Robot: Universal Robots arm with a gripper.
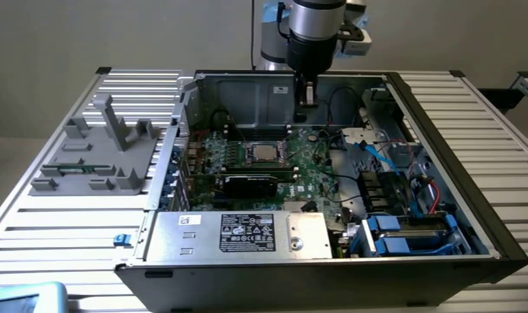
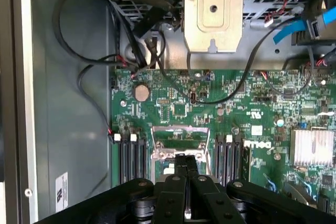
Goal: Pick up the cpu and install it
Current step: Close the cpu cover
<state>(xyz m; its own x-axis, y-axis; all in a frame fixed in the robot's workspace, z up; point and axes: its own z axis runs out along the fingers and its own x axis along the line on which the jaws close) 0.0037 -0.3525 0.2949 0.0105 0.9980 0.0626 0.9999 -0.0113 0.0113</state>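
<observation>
The cpu (image 1: 264, 152), a small silver square, lies flat inside the black socket on the green motherboard (image 1: 312, 173) in the open computer case. My gripper (image 1: 308, 99) hangs above the board, further right in the exterior view than the cpu and apart from it. Its fingers are shut with nothing between them. In the wrist view the shut gripper (image 2: 186, 162) is over the socket's metal frame (image 2: 179, 130) and hides the socket's middle.
A grey plastic fixture block (image 1: 98, 156) stands on the slatted table at the exterior view's left. Inside the case are a black card (image 1: 259, 180), a silver power supply (image 1: 237, 231), blue drive caddies (image 1: 403, 236) and loose black cables (image 2: 94, 61).
</observation>
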